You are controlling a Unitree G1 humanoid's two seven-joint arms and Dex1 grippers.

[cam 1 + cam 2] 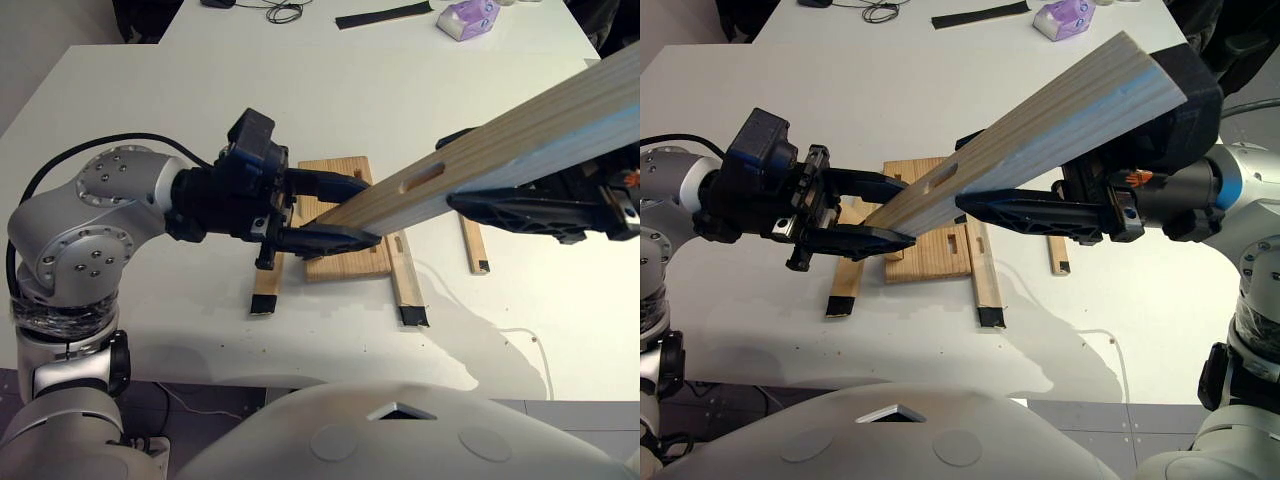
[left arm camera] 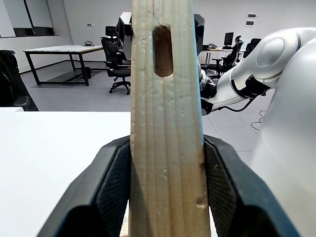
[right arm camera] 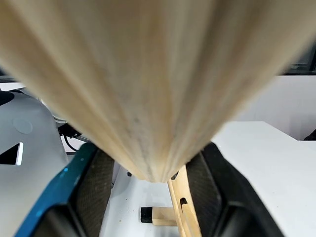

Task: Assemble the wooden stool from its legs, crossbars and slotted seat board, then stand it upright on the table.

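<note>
A long pale wooden leg (image 1: 480, 150) with a slot through it hangs tilted above the table, held at its lower end and near its middle. My left gripper (image 1: 345, 212) is shut on its lower end, and the black fingers (image 2: 116, 182) press on both sides of the leg (image 2: 165, 148). My right gripper (image 1: 975, 178) is shut on the leg (image 3: 158, 74) higher up, one finger (image 1: 1030, 215) running under it. Beneath them the slotted seat board (image 1: 345, 262) lies flat on the table. Loose legs or crossbars with black tips (image 1: 408, 290) (image 1: 265, 292) (image 1: 475, 245) lie beside it.
The white table's (image 1: 150, 330) front edge runs just below the parts. At the far side lie a purple tissue pack (image 1: 468, 18), a black strip (image 1: 383, 15) and cables. A thin white cable (image 1: 535, 345) lies at the front right.
</note>
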